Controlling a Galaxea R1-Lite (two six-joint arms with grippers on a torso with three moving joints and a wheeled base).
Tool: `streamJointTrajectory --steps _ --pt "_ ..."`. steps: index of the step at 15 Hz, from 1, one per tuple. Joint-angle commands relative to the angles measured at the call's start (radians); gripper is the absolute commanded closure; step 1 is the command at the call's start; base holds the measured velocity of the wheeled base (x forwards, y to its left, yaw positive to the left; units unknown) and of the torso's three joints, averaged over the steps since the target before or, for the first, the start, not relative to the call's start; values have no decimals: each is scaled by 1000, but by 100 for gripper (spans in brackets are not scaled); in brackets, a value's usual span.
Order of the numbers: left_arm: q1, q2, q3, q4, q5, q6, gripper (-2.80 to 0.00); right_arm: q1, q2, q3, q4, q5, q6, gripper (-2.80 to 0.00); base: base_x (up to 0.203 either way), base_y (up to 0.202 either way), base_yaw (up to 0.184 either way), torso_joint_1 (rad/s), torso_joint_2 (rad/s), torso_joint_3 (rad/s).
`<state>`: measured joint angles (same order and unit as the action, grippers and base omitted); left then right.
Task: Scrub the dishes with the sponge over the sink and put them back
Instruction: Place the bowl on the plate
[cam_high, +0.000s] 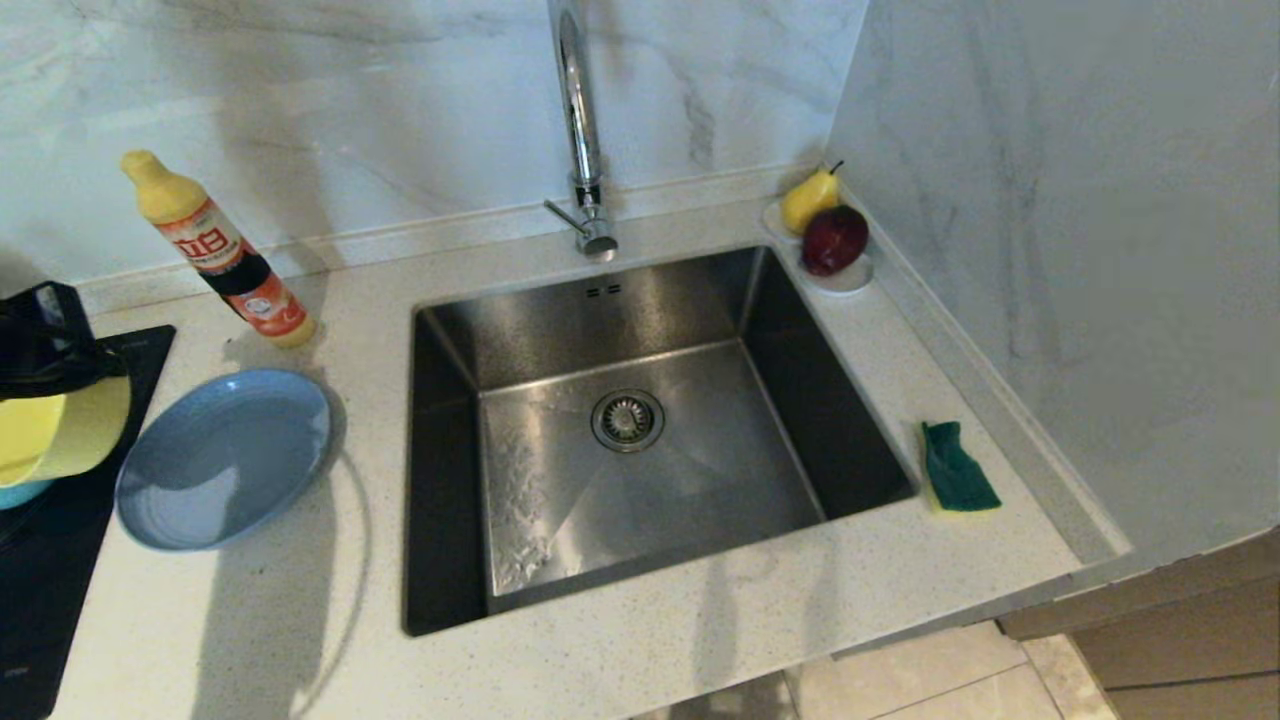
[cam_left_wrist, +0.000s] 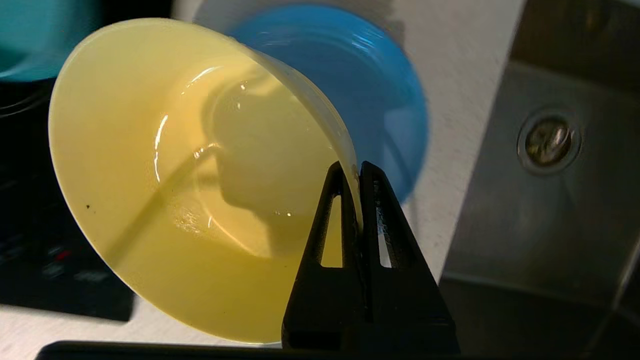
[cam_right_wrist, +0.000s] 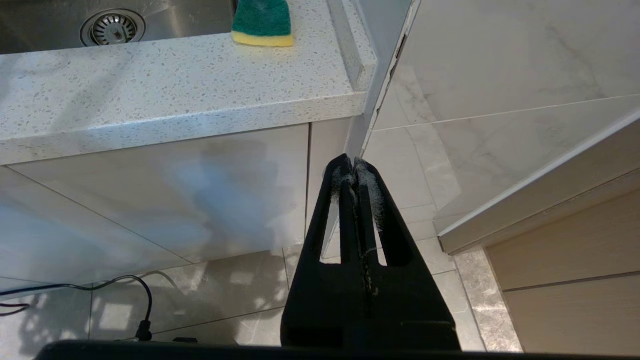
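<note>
My left gripper (cam_left_wrist: 353, 172) is shut on the rim of the yellow bowl (cam_left_wrist: 190, 180), held tilted in the air at the far left of the head view, where the bowl (cam_high: 60, 430) hangs over the black hob. A teal-blue bowl (cam_high: 18, 494) peeks out below it. The grey-blue plate (cam_high: 222, 455) lies on the counter left of the sink (cam_high: 640, 430). The sponge (cam_high: 957, 468), green side up, rests on the counter right of the sink. My right gripper (cam_right_wrist: 354, 167) is shut and empty, parked low in front of the cabinet.
A dish-soap bottle (cam_high: 222, 255) leans behind the plate. The chrome tap (cam_high: 580, 130) rises behind the sink. A white dish with a pear (cam_high: 808, 198) and a red apple (cam_high: 834, 240) sits in the back right corner. A wall closes the right side.
</note>
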<state>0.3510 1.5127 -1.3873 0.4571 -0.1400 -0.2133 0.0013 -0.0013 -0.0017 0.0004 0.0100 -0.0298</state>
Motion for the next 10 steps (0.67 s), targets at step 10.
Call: streamJointTrajectory --steps 10 --pt "-259 179 201 -325 261 -1 0 0 0 0 0 1 -1 0 0 0 0 0 0 0"
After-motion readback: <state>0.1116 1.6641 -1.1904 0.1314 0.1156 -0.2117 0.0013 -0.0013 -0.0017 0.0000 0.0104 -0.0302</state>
